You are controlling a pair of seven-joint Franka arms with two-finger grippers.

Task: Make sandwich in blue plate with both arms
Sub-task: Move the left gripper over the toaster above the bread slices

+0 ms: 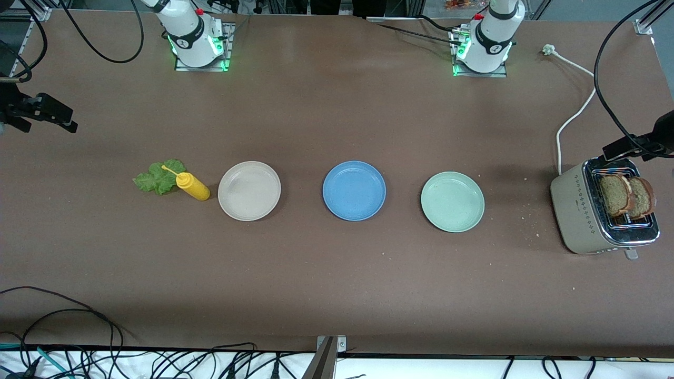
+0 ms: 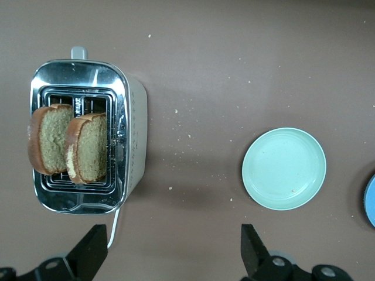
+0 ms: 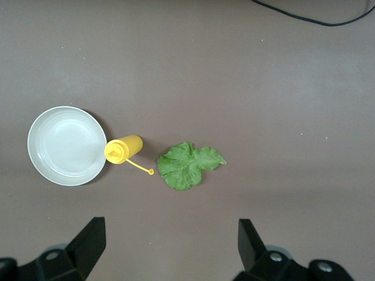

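Note:
The blue plate (image 1: 354, 190) sits mid-table with nothing on it; its edge (image 2: 371, 202) shows in the left wrist view. Two brown toast slices (image 1: 626, 196) (image 2: 70, 146) stand upright in the toaster (image 1: 579, 210). A green lettuce leaf (image 1: 157, 178) (image 3: 188, 165) lies flat on the table at the right arm's end. My left gripper (image 2: 173, 240) hangs open high over the table beside the toaster. My right gripper (image 3: 170, 234) hangs open high over bare table near the lettuce. Neither holds anything.
A yellow squeeze bottle (image 1: 192, 186) lies beside the lettuce, close to the beige plate (image 1: 249, 190). A mint-green plate (image 1: 452, 201) sits between the blue plate and the toaster. The toaster's white cord (image 1: 571, 116) runs toward the left arm's base. Crumbs dot the table near the toaster.

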